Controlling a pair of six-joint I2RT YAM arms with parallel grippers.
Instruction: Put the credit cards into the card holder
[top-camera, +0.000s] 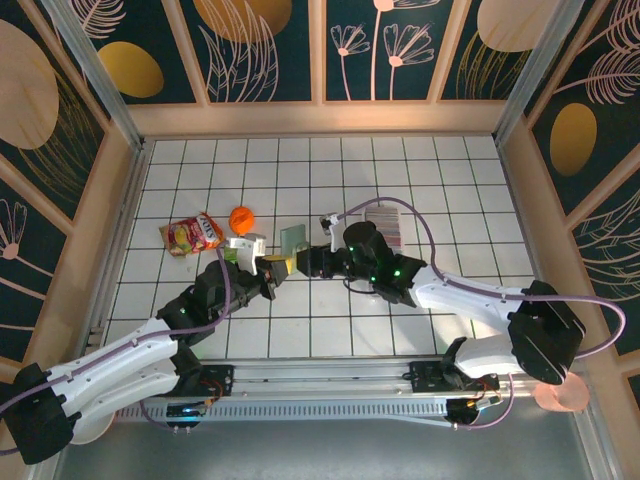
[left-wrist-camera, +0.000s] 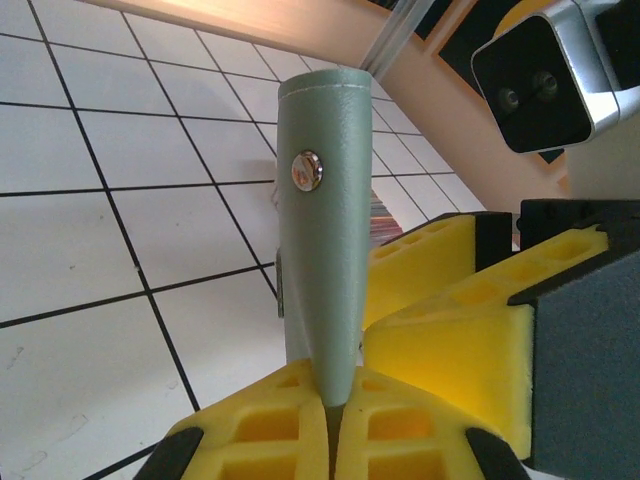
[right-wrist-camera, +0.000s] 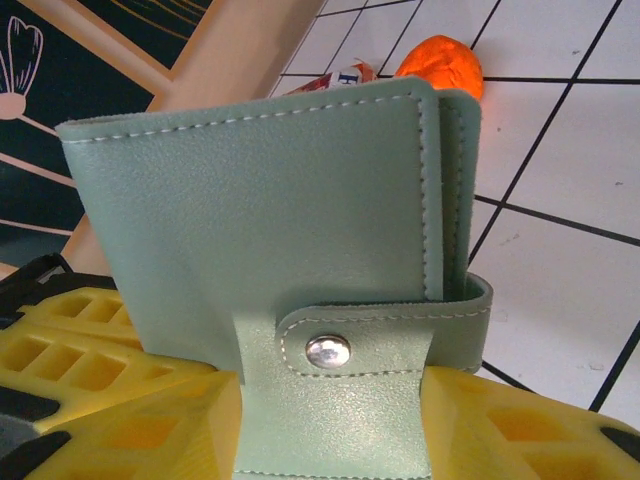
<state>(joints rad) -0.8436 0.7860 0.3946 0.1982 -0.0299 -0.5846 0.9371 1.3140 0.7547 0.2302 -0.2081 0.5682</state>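
Note:
The card holder, a sage-green wallet, is held upright above the middle of the table between both grippers. My left gripper is shut on its bottom edge, and the card holder shows edge-on with its snap facing that camera. In the right wrist view the card holder shows its closed face, the clasp tab snapped over it. My right gripper is still part open in front of that tab. From above, the left gripper and right gripper nearly meet. The credit cards form a striped row behind the right arm.
A snack bag and an orange ball lie left of the wallet, with a small pale object beside them. Wooden walls ring the white tiled table. The right arm's cable loops over the cards.

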